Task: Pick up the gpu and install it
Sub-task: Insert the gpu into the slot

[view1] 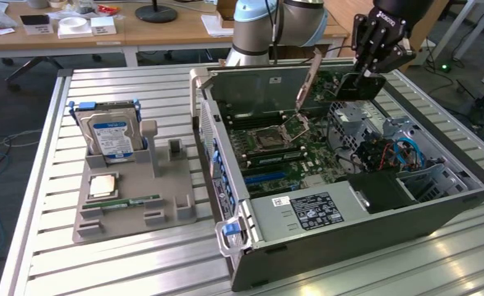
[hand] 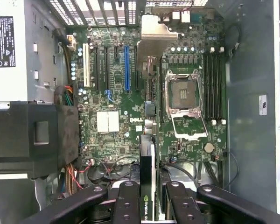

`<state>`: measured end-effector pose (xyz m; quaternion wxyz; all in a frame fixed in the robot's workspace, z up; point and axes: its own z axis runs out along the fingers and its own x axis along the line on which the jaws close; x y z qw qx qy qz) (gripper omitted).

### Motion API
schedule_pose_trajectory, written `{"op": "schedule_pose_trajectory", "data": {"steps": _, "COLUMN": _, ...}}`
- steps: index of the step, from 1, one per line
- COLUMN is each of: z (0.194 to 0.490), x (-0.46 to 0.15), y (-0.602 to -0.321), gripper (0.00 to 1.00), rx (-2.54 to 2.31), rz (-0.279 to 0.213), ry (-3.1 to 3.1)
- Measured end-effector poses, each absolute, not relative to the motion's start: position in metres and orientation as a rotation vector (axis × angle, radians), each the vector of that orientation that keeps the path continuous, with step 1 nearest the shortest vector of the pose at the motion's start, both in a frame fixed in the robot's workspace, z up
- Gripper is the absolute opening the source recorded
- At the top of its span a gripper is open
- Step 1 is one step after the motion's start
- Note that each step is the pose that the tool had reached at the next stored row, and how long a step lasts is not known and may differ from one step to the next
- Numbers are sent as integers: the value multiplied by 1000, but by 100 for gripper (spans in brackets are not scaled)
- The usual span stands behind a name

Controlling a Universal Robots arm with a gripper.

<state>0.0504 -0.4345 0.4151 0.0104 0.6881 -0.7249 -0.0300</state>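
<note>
as gripper (view1: 367, 72) holds it, gpu (view1: 357, 87) looks black.

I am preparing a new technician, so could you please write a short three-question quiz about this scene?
1. True or false: the gripper holds the graphics card over the open computer case.
2. Where does the hard drive stand? A) inside the case B) in the grey holder beside the case C) in the gripper
3. Is the processor socket on the motherboard filled or empty?
Key: 1 true; 2 B; 3 empty.
</note>
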Motion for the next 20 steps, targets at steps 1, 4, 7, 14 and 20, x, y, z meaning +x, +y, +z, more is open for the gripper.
{"op": "schedule_pose_trajectory", "data": {"steps": 1, "z": 415, "x": 50, "y": -435, "gripper": 26, "rx": 2148, "rz": -94, "ry": -2263}}
{"op": "schedule_pose_trajectory", "data": {"steps": 4, "z": 415, "x": 50, "y": -434, "gripper": 26, "rx": 2150, "rz": -94, "ry": -2260}}
{"op": "schedule_pose_trajectory", "data": {"steps": 7, "z": 414, "x": 50, "y": -434, "gripper": 26, "rx": 2175, "rz": -93, "ry": -2236}}
{"op": "schedule_pose_trajectory", "data": {"steps": 14, "z": 408, "x": 49, "y": -434, "gripper": 26, "rx": 2222, "rz": -91, "ry": -2188}}
{"op": "schedule_pose_trajectory", "data": {"steps": 20, "z": 401, "x": 39, "y": -435, "gripper": 26, "rx": 2235, "rz": -91, "ry": -2174}}
